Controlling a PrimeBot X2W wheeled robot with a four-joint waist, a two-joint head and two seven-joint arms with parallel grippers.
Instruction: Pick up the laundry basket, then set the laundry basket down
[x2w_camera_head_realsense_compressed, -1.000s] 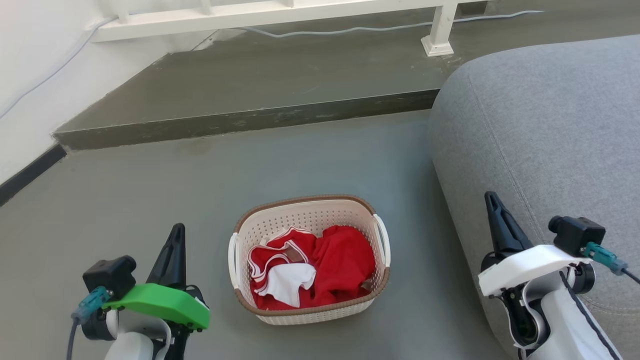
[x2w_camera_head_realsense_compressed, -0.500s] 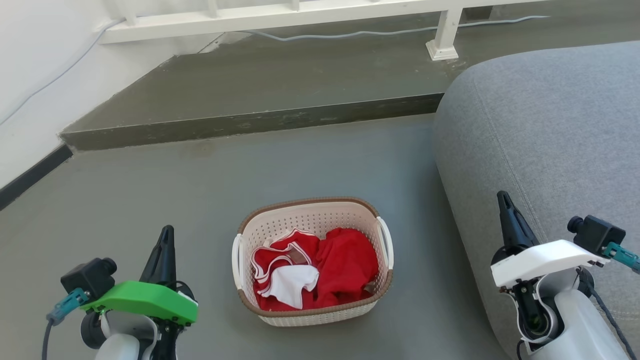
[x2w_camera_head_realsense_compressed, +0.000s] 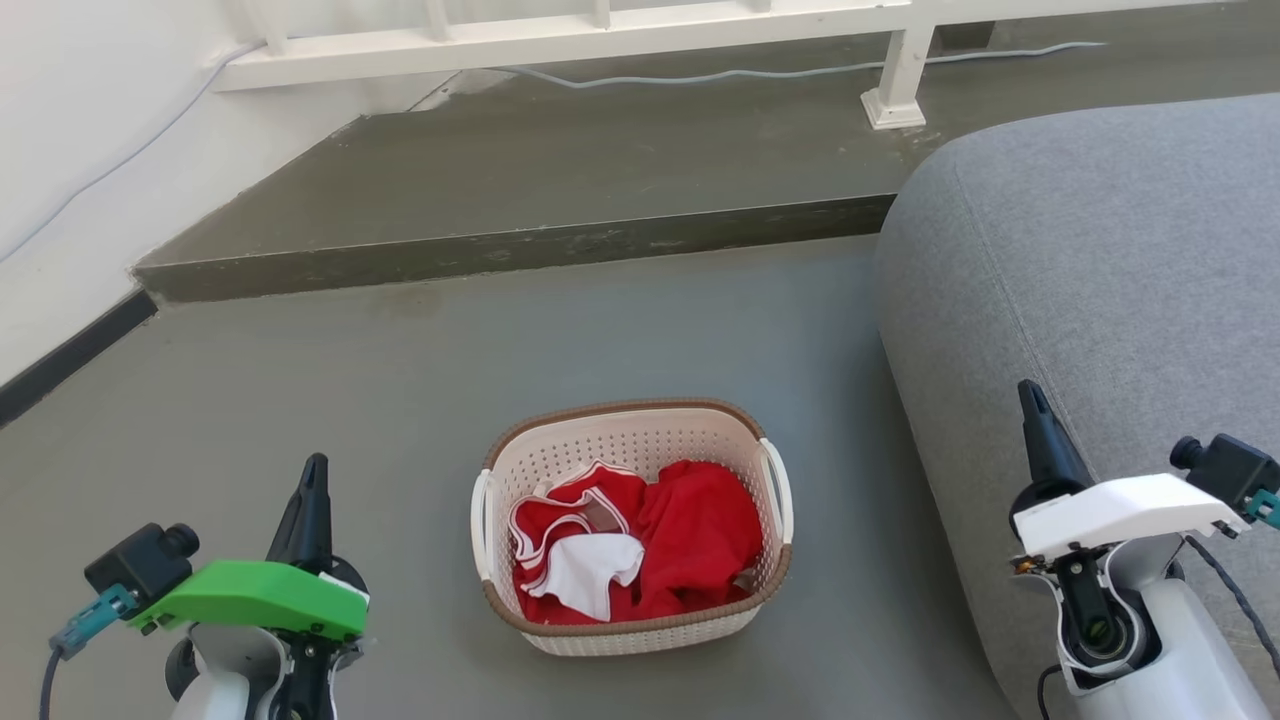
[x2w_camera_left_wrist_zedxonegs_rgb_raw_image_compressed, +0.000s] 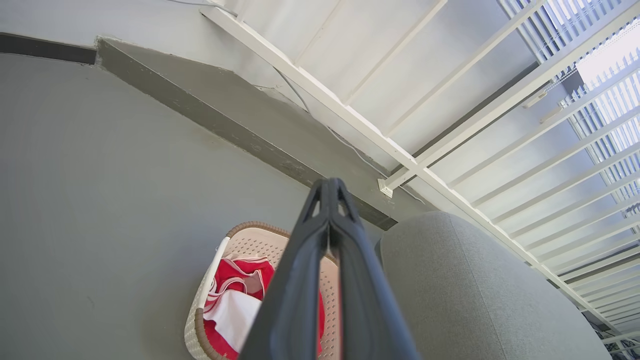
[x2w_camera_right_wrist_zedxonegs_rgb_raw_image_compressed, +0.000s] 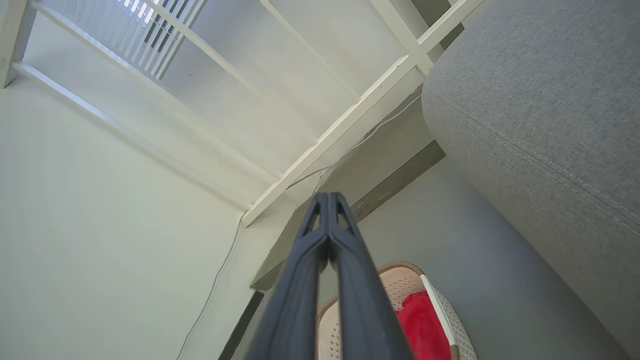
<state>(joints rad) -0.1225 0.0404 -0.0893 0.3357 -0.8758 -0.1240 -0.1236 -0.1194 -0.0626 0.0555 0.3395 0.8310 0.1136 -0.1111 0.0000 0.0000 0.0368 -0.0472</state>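
The laundry basket (x2w_camera_head_realsense_compressed: 620, 445) stands on the grey floor, cream and perforated with a brown rim and two white side handles, holding red and white clothes (x2w_camera_head_realsense_compressed: 640, 535). My left gripper (x2w_camera_head_realsense_compressed: 314, 475) is shut and empty, well to the basket's left. Off to the right, beside the sofa, my right gripper (x2w_camera_head_realsense_compressed: 1028, 398) is also shut and empty. The left wrist view has the basket (x2w_camera_left_wrist_zedxonegs_rgb_raw_image_compressed: 240, 239) low behind the pressed-together fingers (x2w_camera_left_wrist_zedxonegs_rgb_raw_image_compressed: 320, 240). In the right wrist view the basket (x2w_camera_right_wrist_zedxonegs_rgb_raw_image_compressed: 400, 285) lies at the bottom, behind the shut fingers (x2w_camera_right_wrist_zedxonegs_rgb_raw_image_compressed: 325, 240).
A large grey sofa (x2w_camera_head_realsense_compressed: 1100, 260) fills the right side, close to the basket. A raised concrete step (x2w_camera_head_realsense_compressed: 520, 240) runs across behind, with a white railing (x2w_camera_head_realsense_compressed: 560, 30) and a grey cable (x2w_camera_head_realsense_compressed: 700, 72) on it. A white wall (x2w_camera_head_realsense_compressed: 60, 150) is at the left.
The head camera has shifted, so the scene sits slightly lower and to the right. Both grippers have drawn slightly outward from the basket, which rests in the same place.
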